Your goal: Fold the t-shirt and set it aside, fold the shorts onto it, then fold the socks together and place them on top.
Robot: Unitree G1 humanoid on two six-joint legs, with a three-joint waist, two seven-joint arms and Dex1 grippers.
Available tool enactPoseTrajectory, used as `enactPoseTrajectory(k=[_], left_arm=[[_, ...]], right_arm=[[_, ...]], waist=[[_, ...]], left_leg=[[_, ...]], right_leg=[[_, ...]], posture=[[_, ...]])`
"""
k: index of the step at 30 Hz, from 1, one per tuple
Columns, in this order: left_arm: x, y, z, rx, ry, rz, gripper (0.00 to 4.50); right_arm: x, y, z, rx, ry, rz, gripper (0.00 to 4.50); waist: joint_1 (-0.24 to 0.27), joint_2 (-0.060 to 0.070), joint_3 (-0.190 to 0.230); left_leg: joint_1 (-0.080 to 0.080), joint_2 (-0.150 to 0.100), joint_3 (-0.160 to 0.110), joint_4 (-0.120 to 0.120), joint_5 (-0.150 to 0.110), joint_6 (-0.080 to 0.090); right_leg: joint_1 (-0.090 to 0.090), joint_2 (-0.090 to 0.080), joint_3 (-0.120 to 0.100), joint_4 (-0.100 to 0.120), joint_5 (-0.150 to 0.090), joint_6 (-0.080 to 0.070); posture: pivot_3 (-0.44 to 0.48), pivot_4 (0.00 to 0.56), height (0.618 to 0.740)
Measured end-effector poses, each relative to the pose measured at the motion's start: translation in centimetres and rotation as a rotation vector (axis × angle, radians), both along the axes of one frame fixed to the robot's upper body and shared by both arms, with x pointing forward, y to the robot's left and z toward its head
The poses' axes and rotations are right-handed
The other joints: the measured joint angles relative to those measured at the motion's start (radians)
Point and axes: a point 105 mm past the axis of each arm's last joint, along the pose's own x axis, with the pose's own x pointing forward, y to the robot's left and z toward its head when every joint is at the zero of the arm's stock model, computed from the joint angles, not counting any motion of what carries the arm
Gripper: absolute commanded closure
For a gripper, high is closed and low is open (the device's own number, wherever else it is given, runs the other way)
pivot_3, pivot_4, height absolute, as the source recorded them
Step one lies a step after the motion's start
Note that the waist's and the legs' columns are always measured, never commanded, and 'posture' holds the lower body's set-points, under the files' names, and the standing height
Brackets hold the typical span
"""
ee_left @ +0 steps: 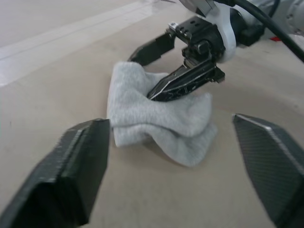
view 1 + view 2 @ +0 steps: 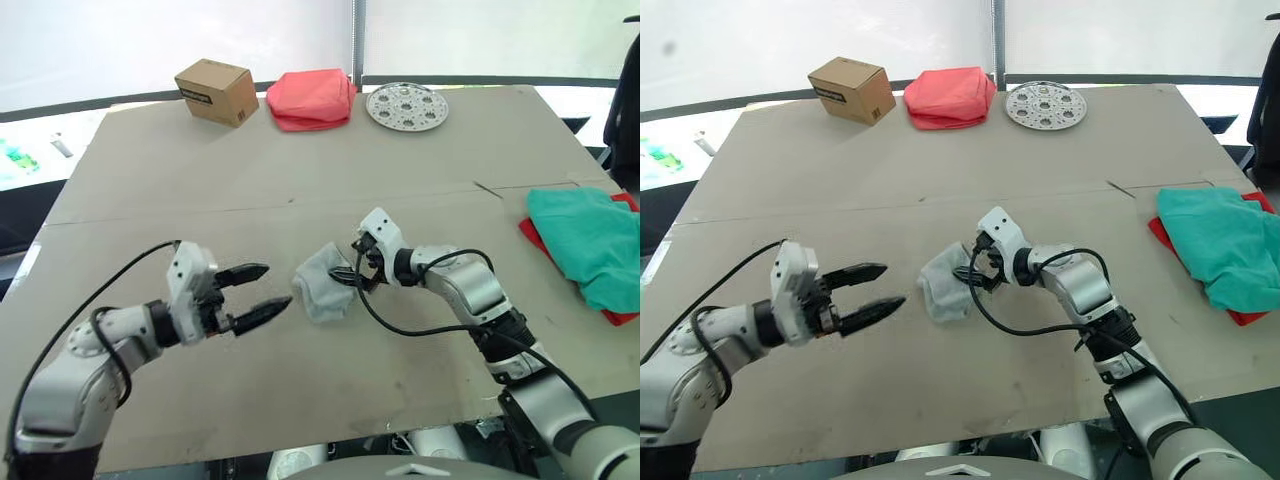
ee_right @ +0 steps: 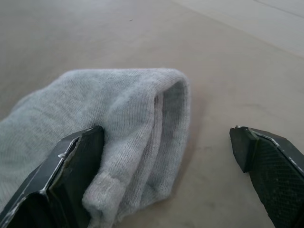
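The light grey socks [image 2: 326, 282] lie as one folded bundle on the brown cardboard tabletop [image 2: 300, 170], roughly at its middle, and serve here as the landmark. The right gripper [image 2: 352, 272] sits at the bundle's right edge with its fingers spread; one finger [image 3: 66, 171] rests against the knit fabric while the other stands apart over bare cardboard, so nothing is pinched. The left gripper [image 2: 256, 294] hovers just to the left of the socks, its two black fingers parted and pointing toward the bundle without touching it. Well to the right of the socks, at the table's right edge, the teal-green shorts [image 2: 585, 238] lie rumpled on top of the red t-shirt [image 2: 622, 316], of which thin margins show beneath. Beyond the socks, along the far edge, sit a salmon-pink folded cloth bundle [image 2: 311, 98], with a small cardboard box [image 2: 213, 91] to its left and a round perforated metal disc [image 2: 406, 105] to its right.
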Motion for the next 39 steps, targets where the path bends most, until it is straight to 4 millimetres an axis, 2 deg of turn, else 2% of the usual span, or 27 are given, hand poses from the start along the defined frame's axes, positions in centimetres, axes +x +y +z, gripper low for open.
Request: enactPoseTrajectory(k=[6,7,8,11,12,13,16,17,22,28,31,35,36,39], left_arm=[[-0.9,0.4,-0.2,0.012,0.003,-0.009,0.06],[-0.7,0.3,-0.1,0.013,-0.007,-0.010,0.00],[-0.7,0.2,0.0,0.015,-0.015,-0.013,0.00],[-0.5,-0.2,-0.4,0.014,-0.016,-0.027,0.00],[-0.6,-0.2,-0.5,0.012,-0.013,-0.031,0.00],[-0.6,-0.5,-0.7,0.013,-0.010,-0.045,0.00],[-0.7,-0.8,-1.1,0.014,-0.006,-0.071,0.00],[-0.7,-0.9,-1.1,0.013,-0.009,-0.080,0.00],[0.2,-1.3,-1.3,-0.006,-0.015,-0.092,0.00],[1.2,-2.5,-2.0,-0.049,-0.010,-0.115,0.00],[1.3,-3.2,-1.8,-0.064,-0.022,-0.138,0.00],[1.2,-3.7,-2.0,-0.073,-0.008,-0.159,0.00],[1.2,-3.8,-1.9,-0.078,-0.004,-0.162,0.00],[1.0,-5.3,-1.3,-0.111,-0.007,-0.218,0.00]], right_arm=[[-1.8,1.0,-0.5,-0.018,0.013,0.212,0.00],[-1.9,0.8,-0.7,-0.042,0.000,0.253,0.59],[-1.8,0.6,-0.9,-0.051,-0.007,0.270,0.86],[-1.9,0.6,-1.1,-0.064,-0.024,0.326,2.19],[-2.0,0.7,-1.2,-0.063,-0.026,0.335,2.45],[-2.3,0.7,-1.3,-0.054,-0.035,0.353,3.02],[-2.5,0.4,-1.2,-0.032,-0.040,0.353,4.34],[-2.5,0.0,-1.2,-0.018,-0.035,0.335,4.47],[-3.0,-1.8,-1.0,0.067,0.063,0.210,4.47],[-3.9,-4.8,-0.6,0.136,0.233,0.025,4.47],[-4.7,-6.5,0.1,0.248,0.365,-0.085,4.47],[-4.7,-8.2,1.6,0.403,0.430,-0.219,4.47],[-4.2,-9.0,2.3,0.458,0.418,-0.281,4.47],[-3.3,-13.7,5.1,0.655,0.336,-0.548,4.47]], waist=[[-0.002,0.000,0.000],[-0.002,0.000,0.000],[-0.001,-0.001,0.000],[0.000,-0.001,-0.001],[-0.001,-0.001,-0.001],[0.000,-0.001,-0.001],[0.001,-0.001,-0.001],[0.003,-0.001,-0.001],[0.020,-0.001,-0.001],[0.026,-0.003,-0.002],[0.024,-0.003,-0.002],[0.025,-0.003,-0.002],[0.026,-0.003,-0.002],[0.036,-0.002,-0.002]], left_leg=[[0.001,0.000,0.000,0.000,-0.001,-0.001],[0.001,0.000,0.000,0.000,-0.001,-0.001],[0.001,0.000,0.000,0.000,0.000,0.000],[0.001,0.000,0.000,0.000,0.000,0.000],[0.001,0.000,0.000,0.000,0.000,0.000],[0.001,0.001,0.000,0.000,0.000,0.000],[0.001,0.001,0.000,0.001,-0.001,-0.002],[0.001,0.000,0.000,0.001,-0.001,-0.003],[0.000,0.000,0.000,0.002,-0.002,-0.004],[-0.001,0.000,-0.001,0.001,-0.001,-0.002],[-0.001,0.001,-0.001,0.000,-0.001,-0.002],[-0.001,0.001,-0.001,0.000,-0.004,0.002],[-0.002,0.001,-0.001,0.000,-0.004,0.002],[-0.003,0.000,-0.002,0.001,-0.005,0.001]], right_leg=[[0.000,0.001,0.000,0.000,0.001,-0.001],[0.000,0.001,0.000,0.000,0.001,-0.002],[0.000,0.001,0.000,0.000,0.002,-0.003],[0.000,0.001,0.000,0.001,0.002,-0.003],[0.000,0.001,0.000,0.001,0.002,-0.003],[0.000,0.001,0.000,0.001,0.002,-0.003],[0.001,0.000,0.000,0.001,0.002,-0.003],[0.001,0.000,0.000,0.001,0.002,-0.003],[0.000,-0.001,0.000,0.001,0.002,-0.003],[0.000,-0.001,0.000,0.001,0.002,-0.004],[0.000,-0.001,0.000,0.000,0.002,-0.004],[-0.001,-0.001,0.000,0.000,0.002,-0.005],[-0.001,-0.001,-0.001,0.000,0.003,-0.004],[0.000,-0.002,-0.001,-0.001,0.003,-0.004]], posture=[[0.000,0.150,0.736],[0.000,0.150,0.736],[0.000,0.150,0.736],[0.000,0.150,0.736],[0.000,0.150,0.736],[0.000,0.150,0.736],[0.000,0.150,0.736],[0.000,0.150,0.736],[0.000,0.150,0.736],[0.000,0.150,0.736],[0.000,0.150,0.736],[0.000,0.150,0.736],[0.000,0.150,0.736],[0.000,0.150,0.736]])
